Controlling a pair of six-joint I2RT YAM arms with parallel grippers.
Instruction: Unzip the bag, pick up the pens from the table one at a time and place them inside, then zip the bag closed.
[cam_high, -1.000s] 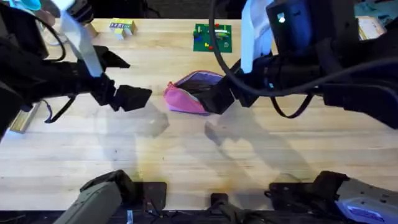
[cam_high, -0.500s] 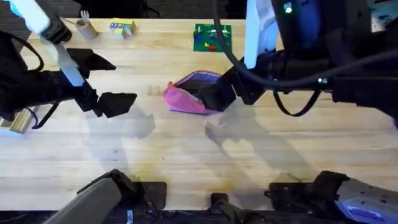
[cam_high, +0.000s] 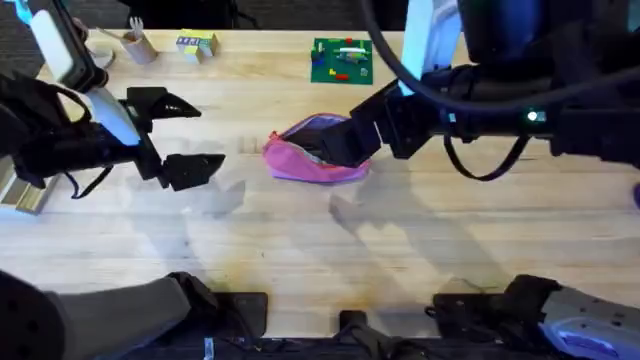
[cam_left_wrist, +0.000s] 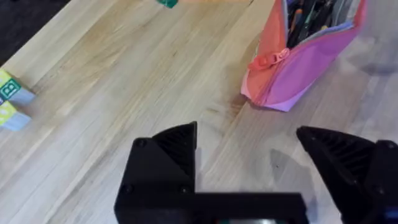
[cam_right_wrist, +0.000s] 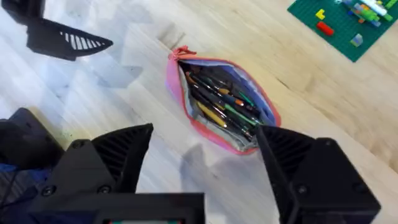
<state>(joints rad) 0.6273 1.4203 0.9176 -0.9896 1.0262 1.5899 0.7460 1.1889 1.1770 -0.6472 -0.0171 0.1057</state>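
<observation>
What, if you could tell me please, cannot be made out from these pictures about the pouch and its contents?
- Overhead view: the right end effector covers part of the pink pouch, so its opening and contents are mostly hidden.
- Right wrist view: pens lie tangled inside; their count cannot be told.
- Left wrist view: the pouch's far end is cut off by the edge.

unzipped bag (cam_right_wrist: 219, 106), seemingly pens (cam_right_wrist: 219, 104) inside
</observation>
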